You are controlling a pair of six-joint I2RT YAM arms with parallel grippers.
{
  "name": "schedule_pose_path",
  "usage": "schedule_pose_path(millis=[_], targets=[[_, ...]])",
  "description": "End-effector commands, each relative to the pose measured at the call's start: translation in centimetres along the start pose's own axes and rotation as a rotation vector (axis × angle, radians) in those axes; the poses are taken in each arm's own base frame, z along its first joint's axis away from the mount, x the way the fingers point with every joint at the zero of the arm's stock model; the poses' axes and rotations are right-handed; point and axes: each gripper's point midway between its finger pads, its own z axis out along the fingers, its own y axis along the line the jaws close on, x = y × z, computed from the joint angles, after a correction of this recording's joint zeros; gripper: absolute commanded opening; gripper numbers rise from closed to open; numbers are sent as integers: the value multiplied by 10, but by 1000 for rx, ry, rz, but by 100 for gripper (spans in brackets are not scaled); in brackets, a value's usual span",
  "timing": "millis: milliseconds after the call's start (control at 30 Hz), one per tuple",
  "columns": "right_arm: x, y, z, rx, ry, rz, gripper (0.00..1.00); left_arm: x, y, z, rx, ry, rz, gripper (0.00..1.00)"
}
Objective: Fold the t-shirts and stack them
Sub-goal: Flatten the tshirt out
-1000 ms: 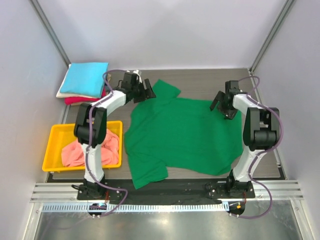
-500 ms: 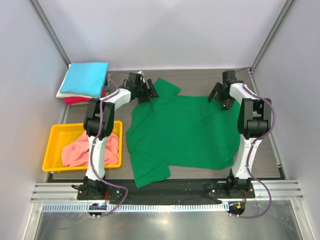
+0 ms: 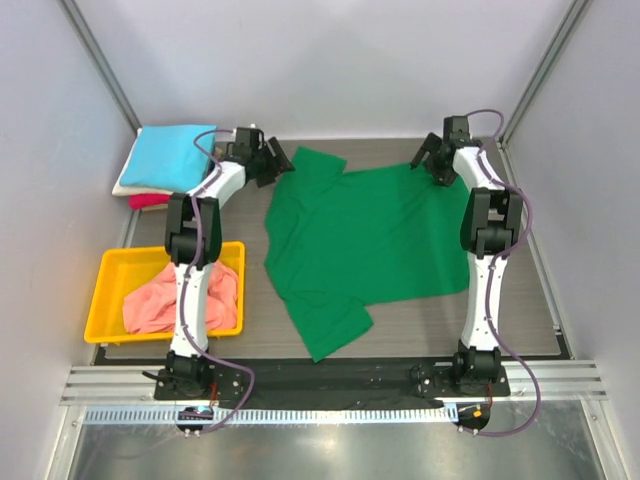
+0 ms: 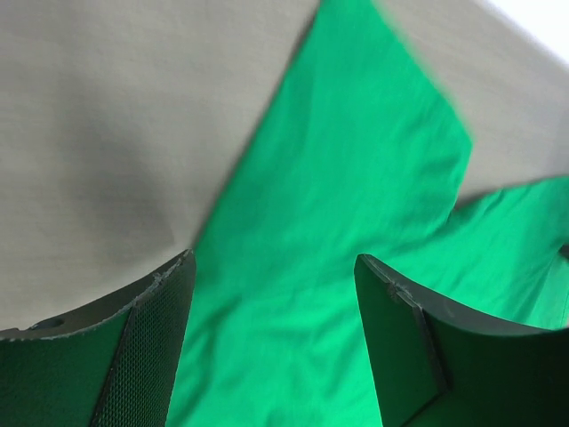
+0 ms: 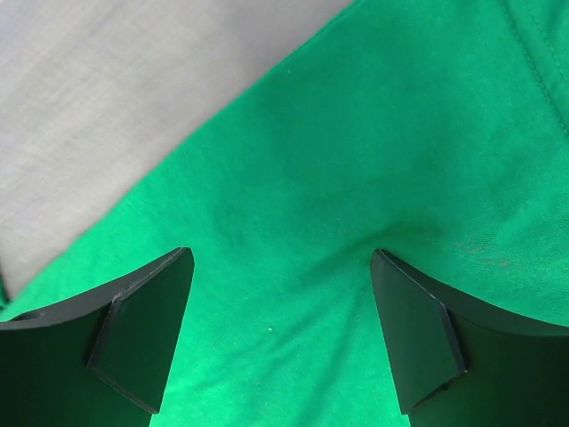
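Note:
The bright green t-shirt (image 3: 370,235) lies spread flat mid-table, one sleeve (image 3: 335,325) pointing toward the near edge. My left gripper (image 3: 268,162) is at the shirt's far left sleeve, jaws open over green cloth (image 4: 302,267). My right gripper (image 3: 431,160) is at the shirt's far right corner, jaws open over green cloth (image 5: 293,205). In the wrist views the left gripper (image 4: 276,258) and the right gripper (image 5: 280,253) hold nothing. A folded stack with a sky-blue shirt (image 3: 170,157) on top, cream and red (image 3: 150,201) beneath, sits at the far left.
A yellow tray (image 3: 110,290) at the left holds a crumpled salmon-pink shirt (image 3: 180,300). Grey walls close the back and sides. Bare table (image 3: 420,330) shows between the green shirt and the near rail.
Both arms have stretched toward the far edge. The green shirt has slid away from the near edge with them, and its near sleeve has swung right.

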Motion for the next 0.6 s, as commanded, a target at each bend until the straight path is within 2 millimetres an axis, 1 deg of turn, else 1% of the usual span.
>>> schedule_pose_path(millis=[0,33,100,133,167,200,233,267,300,333,367,400,433,467,500,533,567], targets=[[18,7,28,-58,74,1,87,-20,-4,0,-16,-14,14,73],[15,7,28,-56,65,2,87,-32,-14,-1,9,-37,31,74],[14,7,25,-45,61,10,88,-41,-24,-6,26,-45,43,74],[9,10,17,-48,47,10,88,-53,-37,-14,52,-68,57,74],[11,8,14,-43,49,12,88,-60,-48,-23,68,-78,68,74],[9,10,10,-46,44,10,88,-60,-53,-34,61,-68,75,74],[0,15,-4,-59,22,1,88,-65,-59,-45,51,-89,107,74],[-1,15,-9,-58,17,-9,88,-67,-76,-73,52,-117,142,74],[-7,18,-17,-63,1,-18,89,-64,-82,-88,36,-130,166,75],[-11,19,-25,-67,-11,-24,89,-56,-83,-98,19,-131,187,75],[-25,28,-46,-89,-51,-32,89,-33,-74,-105,-37,-106,209,75],[-29,30,-56,-98,-63,-44,90,-32,-89,-139,-19,-143,225,75],[-34,32,-66,-105,-77,-48,90,-22,-92,-155,-23,-145,237,75],[-45,38,-91,-123,-114,-53,90,17,-79,-154,-80,-93,260,75],[-49,39,-102,-125,-131,-57,90,31,-78,-165,-103,-92,278,75],[-55,39,-116,-120,-158,-56,90,34,-93,-198,-79,-142,294,75],[-59,38,-139,-117,-186,-57,90,64,-100,-205,-94,-129,337,75]])
